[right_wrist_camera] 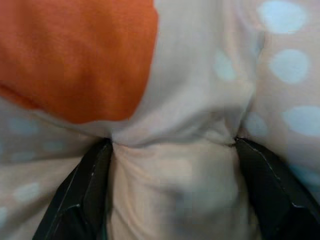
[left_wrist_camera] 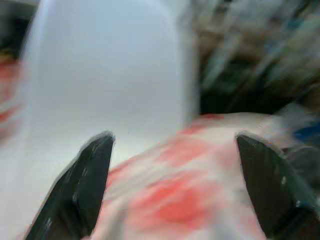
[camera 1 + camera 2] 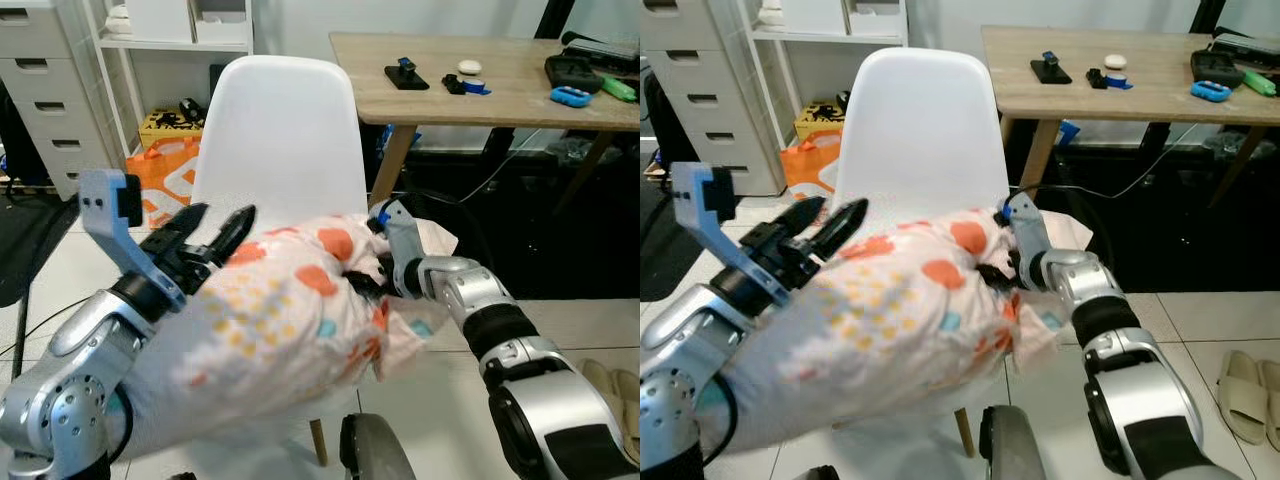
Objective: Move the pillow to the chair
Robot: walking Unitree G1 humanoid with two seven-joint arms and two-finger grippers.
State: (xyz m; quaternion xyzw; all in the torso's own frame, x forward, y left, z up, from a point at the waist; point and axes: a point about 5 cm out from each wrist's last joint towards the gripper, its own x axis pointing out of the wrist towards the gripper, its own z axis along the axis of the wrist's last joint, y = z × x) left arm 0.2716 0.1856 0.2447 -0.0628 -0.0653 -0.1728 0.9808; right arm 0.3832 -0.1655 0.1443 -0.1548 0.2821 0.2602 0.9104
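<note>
The right end effector (image 3: 372,272) pinches a fold of the soft cream pillow with orange and blue spots (image 3: 270,330) above the white plastic chair (image 3: 280,140).

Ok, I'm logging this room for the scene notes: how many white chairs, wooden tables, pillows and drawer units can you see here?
white chair: 1
wooden table: 1
pillow: 1
drawer unit: 1
Total: 4
</note>
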